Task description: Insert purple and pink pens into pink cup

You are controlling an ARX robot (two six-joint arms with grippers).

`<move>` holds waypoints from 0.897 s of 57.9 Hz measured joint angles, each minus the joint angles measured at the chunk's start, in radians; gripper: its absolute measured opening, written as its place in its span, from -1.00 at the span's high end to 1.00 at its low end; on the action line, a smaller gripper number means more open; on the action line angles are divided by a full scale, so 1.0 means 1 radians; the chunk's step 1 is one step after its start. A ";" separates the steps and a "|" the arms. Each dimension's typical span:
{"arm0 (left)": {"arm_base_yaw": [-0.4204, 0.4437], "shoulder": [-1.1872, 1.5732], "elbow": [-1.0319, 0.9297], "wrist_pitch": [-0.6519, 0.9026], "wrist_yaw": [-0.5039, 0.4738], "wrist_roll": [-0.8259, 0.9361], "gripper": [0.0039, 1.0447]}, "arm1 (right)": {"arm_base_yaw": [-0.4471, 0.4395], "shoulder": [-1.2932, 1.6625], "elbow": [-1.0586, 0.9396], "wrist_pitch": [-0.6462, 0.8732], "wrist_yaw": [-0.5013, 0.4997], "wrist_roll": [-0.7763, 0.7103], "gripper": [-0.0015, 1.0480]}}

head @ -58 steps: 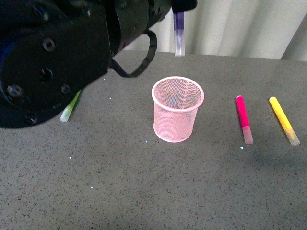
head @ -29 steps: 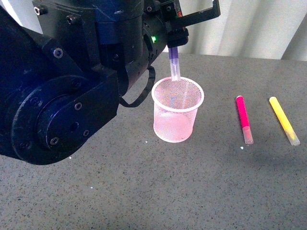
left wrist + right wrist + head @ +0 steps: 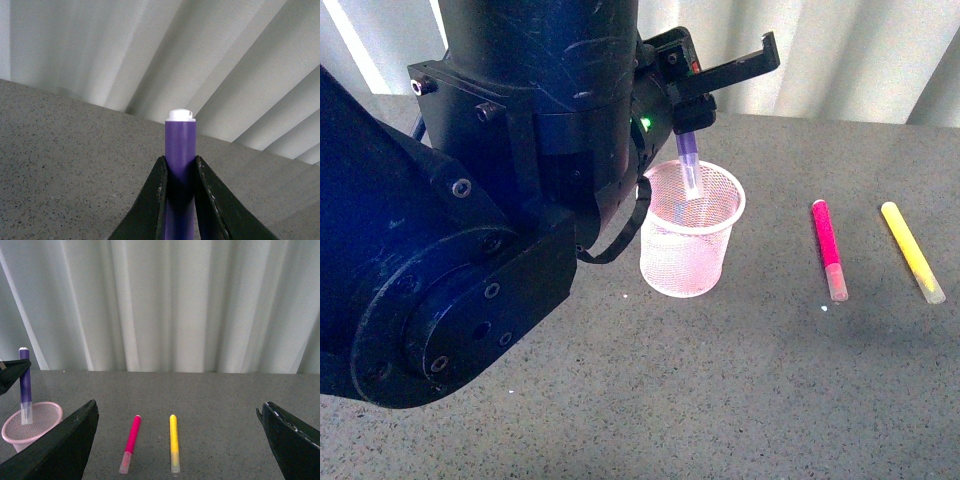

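My left gripper (image 3: 688, 118) is shut on the purple pen (image 3: 689, 160) and holds it upright, cap end down, inside the rim of the pink cup (image 3: 688, 245). In the left wrist view the purple pen (image 3: 180, 170) stands clamped between the two black fingers (image 3: 152, 207). The pink pen (image 3: 828, 248) lies flat on the table right of the cup. The right wrist view shows the cup (image 3: 27, 422), the purple pen (image 3: 24, 385) dipping into it, and the pink pen (image 3: 130, 442). My right gripper (image 3: 177, 440) is open and empty, off the table.
A yellow marker (image 3: 912, 250) lies right of the pink pen, roughly parallel to it; it also shows in the right wrist view (image 3: 173, 442). The left arm's black body (image 3: 470, 200) fills the left of the front view. A white curtain (image 3: 165, 300) hangs behind the grey table (image 3: 720, 400).
My left gripper has come down with the purple pen: it was high above the cup, then at the rim, and now its cap end is inside the cup.
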 joint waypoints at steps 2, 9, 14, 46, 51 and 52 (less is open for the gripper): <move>-0.003 0.000 -0.001 0.000 -0.003 0.000 0.78 | 0.000 0.000 0.000 0.000 0.000 0.000 -0.86; -0.007 0.000 -0.003 0.000 -0.004 0.000 0.78 | 0.000 0.000 0.000 0.000 0.000 0.000 -0.86; -0.008 0.000 -0.003 0.000 -0.001 -0.002 0.50 | 0.000 0.000 0.000 0.000 0.000 0.000 -0.86; 0.037 -0.193 -0.117 -0.089 0.101 0.010 -0.88 | 0.000 0.000 0.000 0.000 0.000 0.000 -0.86; 0.080 -0.313 -0.170 -0.144 0.179 0.026 -0.88 | 0.000 0.000 0.000 0.000 0.000 0.000 -0.86; 0.087 -0.329 -0.178 -0.150 0.189 0.028 -0.88 | 0.000 0.000 0.000 0.000 0.000 0.000 -0.86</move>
